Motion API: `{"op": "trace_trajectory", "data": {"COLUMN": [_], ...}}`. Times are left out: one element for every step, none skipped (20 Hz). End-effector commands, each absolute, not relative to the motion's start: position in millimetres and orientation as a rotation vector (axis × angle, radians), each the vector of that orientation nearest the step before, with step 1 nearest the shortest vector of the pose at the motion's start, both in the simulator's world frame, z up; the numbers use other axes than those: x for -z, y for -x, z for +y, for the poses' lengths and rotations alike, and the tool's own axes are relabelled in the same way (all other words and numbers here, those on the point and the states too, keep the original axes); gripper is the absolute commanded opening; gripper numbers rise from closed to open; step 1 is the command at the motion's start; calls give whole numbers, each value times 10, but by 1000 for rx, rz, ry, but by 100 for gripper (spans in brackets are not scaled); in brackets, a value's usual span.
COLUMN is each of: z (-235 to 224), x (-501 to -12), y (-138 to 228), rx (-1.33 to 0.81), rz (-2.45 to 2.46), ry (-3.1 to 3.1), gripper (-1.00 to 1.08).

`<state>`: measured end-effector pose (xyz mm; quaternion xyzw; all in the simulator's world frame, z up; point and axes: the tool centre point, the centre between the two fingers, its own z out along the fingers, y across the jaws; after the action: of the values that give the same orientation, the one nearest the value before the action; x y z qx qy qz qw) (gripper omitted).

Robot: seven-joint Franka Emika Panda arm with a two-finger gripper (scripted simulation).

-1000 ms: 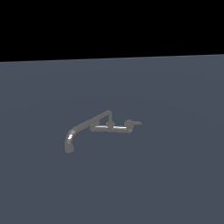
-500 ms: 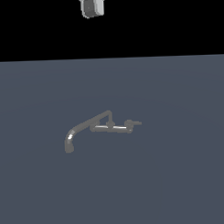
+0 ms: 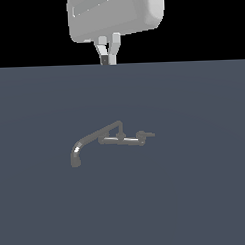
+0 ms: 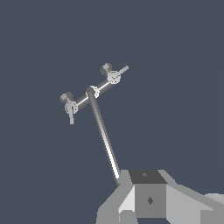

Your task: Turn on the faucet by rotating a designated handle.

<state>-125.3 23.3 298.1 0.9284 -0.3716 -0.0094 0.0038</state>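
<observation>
The faucet (image 3: 115, 140) is small, dark grey and shiny, and stands mid-floor in the exterior view. Its long spout (image 3: 87, 141) curves down toward the exterior view's left. The handle (image 3: 147, 135) is a short lever stub at the crossbar's end on the exterior view's right. My gripper (image 3: 108, 60) hangs high above the faucet, on its spout side, well apart from it, shut with nothing held. In the wrist view the faucet (image 4: 94, 94) lies below, with a short lever at each crossbar end (image 4: 120, 71) (image 4: 71, 114). The spout (image 4: 107, 140) runs toward my gripper (image 4: 148, 199).
A flat dark blue-grey floor (image 3: 197, 192) surrounds the faucet on all sides. The background above it is black. No other objects are in view.
My gripper has come down into the exterior view from the top edge and more of it now shows. The faucet and its handle have not moved.
</observation>
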Motion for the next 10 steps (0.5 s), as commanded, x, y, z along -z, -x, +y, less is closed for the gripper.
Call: {"op": "trace_trajectory", "data": {"z": [214,203,192,179,164,149,132,114,95,75], "x": [-2822,-2761,-2699,-2638,-2577,-2516,-2455,-2394,-2334,-2273], "y": [1135,1089,1043,998,953,908,864,820,777,734], "rx": [27,27,26,26,25,25,24,23,23,22], "rz": [-1260,-1297,-1333,-1369,-1405,-1440,-1475,-1510,-1544,-1579], "ry": [-2871,-2856,-2839,-2823,-2805,-2788,-2770,-2751,-2732,-2713], "gripper": [-100,-100,-100,-100,-100,-100,-100,-100,-100,-100]}}
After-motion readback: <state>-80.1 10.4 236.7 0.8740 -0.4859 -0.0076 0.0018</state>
